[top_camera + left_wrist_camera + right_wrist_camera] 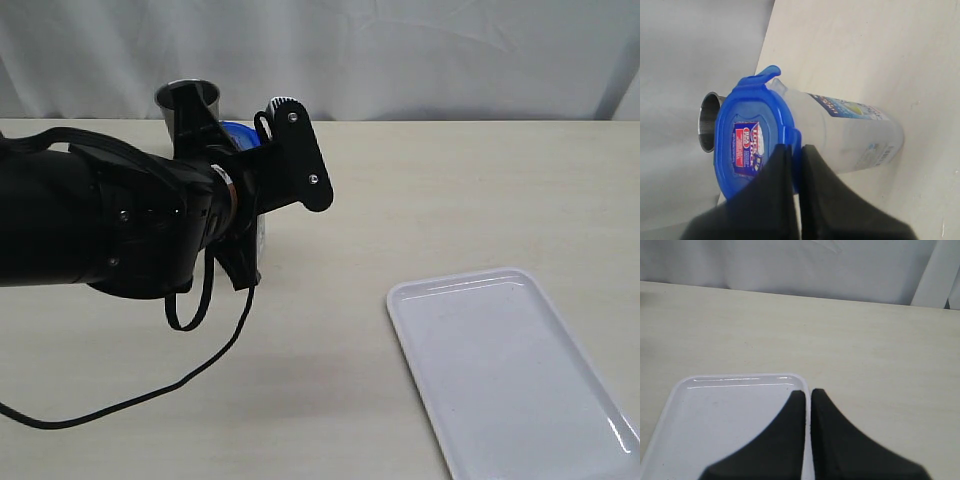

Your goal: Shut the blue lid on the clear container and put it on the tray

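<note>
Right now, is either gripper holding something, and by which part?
The left gripper seems to pinch the blue lid by one edge tab; the right gripper holds nothing.

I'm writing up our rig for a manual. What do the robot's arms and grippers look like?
The left arm is bulky matte black, with a silver ring at the wrist, a flat black plate with small screws and a loose black cable. The left gripper and right gripper have smooth black wedge-shaped fingers.
</note>
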Available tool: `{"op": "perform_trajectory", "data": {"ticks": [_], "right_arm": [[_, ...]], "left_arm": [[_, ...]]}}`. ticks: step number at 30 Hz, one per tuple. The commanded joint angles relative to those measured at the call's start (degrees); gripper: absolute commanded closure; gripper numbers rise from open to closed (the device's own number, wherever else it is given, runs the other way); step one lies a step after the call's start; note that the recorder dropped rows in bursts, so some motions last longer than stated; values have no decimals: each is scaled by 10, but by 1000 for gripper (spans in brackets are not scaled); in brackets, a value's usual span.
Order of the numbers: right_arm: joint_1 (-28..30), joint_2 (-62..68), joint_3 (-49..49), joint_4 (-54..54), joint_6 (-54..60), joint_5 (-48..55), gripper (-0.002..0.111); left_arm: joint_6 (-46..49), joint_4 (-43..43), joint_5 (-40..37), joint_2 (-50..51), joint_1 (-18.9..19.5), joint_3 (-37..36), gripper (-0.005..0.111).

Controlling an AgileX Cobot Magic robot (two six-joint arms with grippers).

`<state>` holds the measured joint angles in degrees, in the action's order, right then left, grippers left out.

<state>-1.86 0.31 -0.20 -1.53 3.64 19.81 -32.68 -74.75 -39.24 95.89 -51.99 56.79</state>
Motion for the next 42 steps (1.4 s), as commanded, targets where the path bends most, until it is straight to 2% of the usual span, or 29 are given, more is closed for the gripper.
{"op": "perform_trajectory", "data": {"ticks": [1, 3, 4, 8, 13, 17, 21, 23, 29, 36, 42], "right_arm": [[4, -3, 2, -2, 0, -2, 104], [4, -3, 2, -2, 0, -2, 104], [4, -3, 2, -2, 0, -2, 104], [4, -3, 2, -2, 0, -2, 104], [4, -3, 2, -2, 1, -2, 104], [4, -3, 2, -2, 1, -2, 104], [4, -3, 2, -2, 1, -2, 104], [4, -3, 2, -2, 1, -2, 104], [4, -3, 2, -2, 1, -2, 104], [4, -3, 2, -2, 1, -2, 104], [4, -3, 2, -2, 1, -2, 104]], "left_arm": [[-1, -2, 4, -4, -4, -1, 95], [-3, -6, 2, -4, -4, -1, 87], [-7, -11, -1, -4, -4, -1, 79], [-7, -11, -5, -4, -4, -1, 67], [-20, -11, -5, -4, -4, -1, 66], [-22, 24, -5, -4, -4, -1, 66], [-22, 30, 4, -4, -4, -1, 44], [-22, 30, -2, -4, -4, -1, 38], [-20, 35, 0, -4, -7, -1, 38], [-14, 42, -23, -14, -33, -1, 38], [1, 85, -29, -48, -54, -1, 38]]}}
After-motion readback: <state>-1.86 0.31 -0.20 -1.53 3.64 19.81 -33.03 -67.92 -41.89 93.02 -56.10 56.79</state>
